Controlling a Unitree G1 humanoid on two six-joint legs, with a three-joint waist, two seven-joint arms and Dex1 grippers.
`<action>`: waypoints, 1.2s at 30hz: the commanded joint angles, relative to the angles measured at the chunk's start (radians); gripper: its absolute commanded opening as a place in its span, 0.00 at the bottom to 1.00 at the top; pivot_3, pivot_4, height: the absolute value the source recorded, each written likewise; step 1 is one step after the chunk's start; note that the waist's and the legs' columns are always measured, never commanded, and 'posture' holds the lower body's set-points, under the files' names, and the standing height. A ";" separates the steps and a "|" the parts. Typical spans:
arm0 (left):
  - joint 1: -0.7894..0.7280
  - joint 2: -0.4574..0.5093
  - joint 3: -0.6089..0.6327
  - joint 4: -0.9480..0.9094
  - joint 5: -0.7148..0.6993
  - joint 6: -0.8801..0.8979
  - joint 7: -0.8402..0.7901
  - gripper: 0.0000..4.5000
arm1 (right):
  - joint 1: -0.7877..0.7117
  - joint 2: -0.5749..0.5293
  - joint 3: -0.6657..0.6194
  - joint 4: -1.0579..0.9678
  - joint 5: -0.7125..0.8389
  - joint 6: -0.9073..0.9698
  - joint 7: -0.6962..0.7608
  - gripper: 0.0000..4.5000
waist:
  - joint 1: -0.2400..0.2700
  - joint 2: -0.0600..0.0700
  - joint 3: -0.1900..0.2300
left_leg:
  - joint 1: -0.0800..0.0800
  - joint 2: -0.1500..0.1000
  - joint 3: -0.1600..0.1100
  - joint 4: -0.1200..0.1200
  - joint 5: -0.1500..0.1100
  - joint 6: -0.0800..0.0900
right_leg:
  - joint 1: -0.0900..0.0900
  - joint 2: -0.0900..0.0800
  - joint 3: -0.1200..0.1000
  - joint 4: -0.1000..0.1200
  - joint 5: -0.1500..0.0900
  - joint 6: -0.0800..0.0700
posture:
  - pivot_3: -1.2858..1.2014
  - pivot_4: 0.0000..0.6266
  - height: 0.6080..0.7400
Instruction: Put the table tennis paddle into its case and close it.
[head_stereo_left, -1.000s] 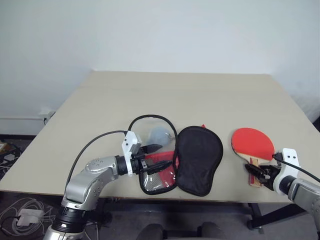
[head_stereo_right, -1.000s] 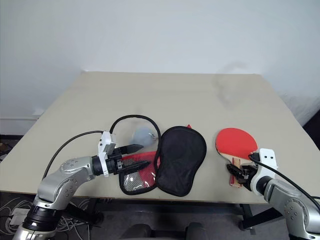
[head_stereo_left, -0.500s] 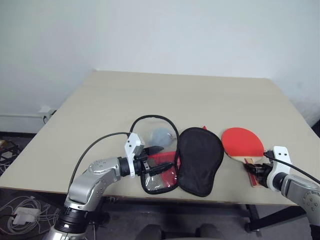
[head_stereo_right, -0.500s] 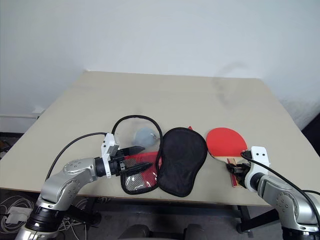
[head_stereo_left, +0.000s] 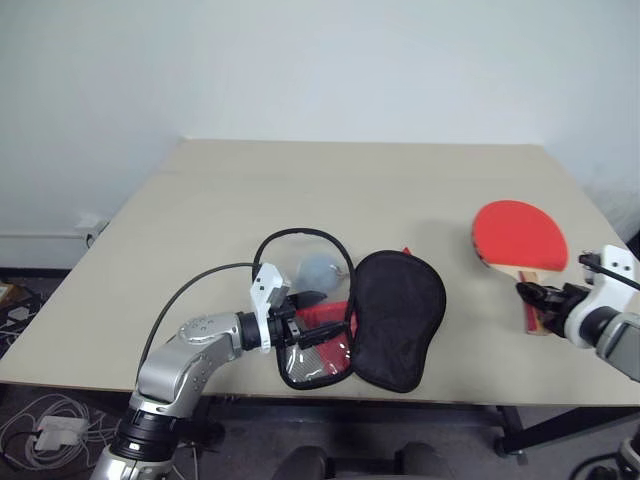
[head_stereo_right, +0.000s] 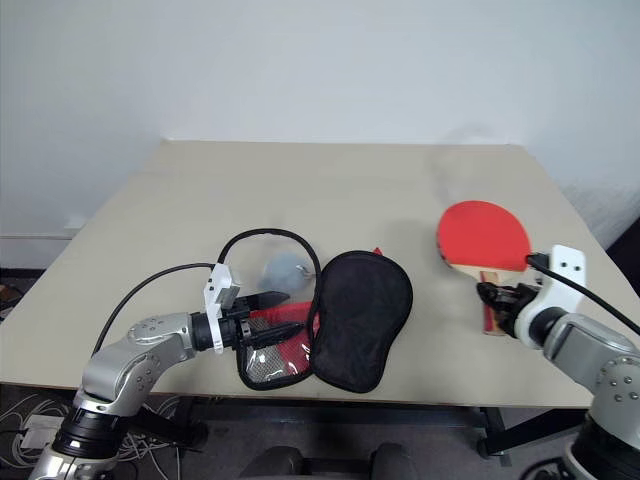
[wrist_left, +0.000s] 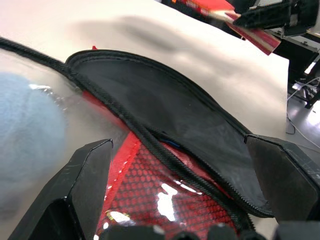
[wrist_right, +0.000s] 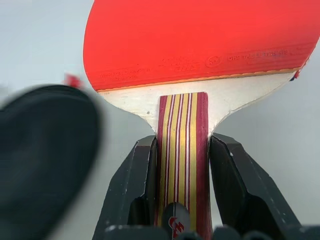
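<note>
Beige flat desk (head_stereo_left: 330, 190) carries the open paddle-shaped zip case (head_stereo_left: 398, 320), landmark here: black-lined half lying flat near the desk's front edge, its other half with clear window and red mesh pocket (head_stereo_left: 322, 335) touching it on the robot's left, black trim looping round. A pale blue soft blob (head_stereo_left: 318, 268) shows through the clear window, far side of the mesh pocket. Left hand (head_stereo_left: 316, 314) sits over the window half, its two black fingers (wrist_left: 82, 187) spread wide, nothing between them, mesh pocket and the seam of the case right below in the left wrist view. Round red rubber-faced table tennis paddle with light wooden striped handle (head_stereo_left: 520, 238) is well apart from the case on the robot's right, raised off the desk, blade pointing away from the robot, a shadow under it on the desk. Right hand (head_stereo_left: 541, 298) grips the handle, black fingers (wrist_right: 135, 182) clamped on both sides of the striped wood in the right wrist view, black case half blurred beside it.
</note>
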 joint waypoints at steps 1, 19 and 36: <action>-0.042 0.000 -0.001 0.012 0.009 -0.016 -0.023 1.00 | -0.080 0.134 -0.037 -0.114 0.067 0.060 -0.116 0.28 | 0.000 0.001 0.000 | -0.001 0.000 0.000 0.000 0.000 0.000 | -0.002 0.000 0.000 0.000 0.000 0.000 | 0.52 0.00 0.82; -0.115 -0.001 -0.037 0.047 0.030 0.017 -0.068 1.00 | 0.318 0.005 0.529 -0.128 1.152 -0.475 -1.006 0.28 | -0.008 0.003 0.000 | -0.008 -0.002 0.001 0.002 0.003 -0.003 | -0.012 -0.001 0.001 0.008 0.000 0.000 | 0.52 0.00 0.82; -0.128 0.002 -0.035 0.000 0.026 0.081 -0.054 1.00 | 0.139 -0.138 0.819 -0.071 1.167 -0.868 -1.062 0.28 | -0.022 -0.003 0.001 | -0.008 -0.001 0.001 0.003 0.003 -0.003 | -0.012 0.000 0.002 0.010 0.000 0.000 | 0.52 0.00 0.82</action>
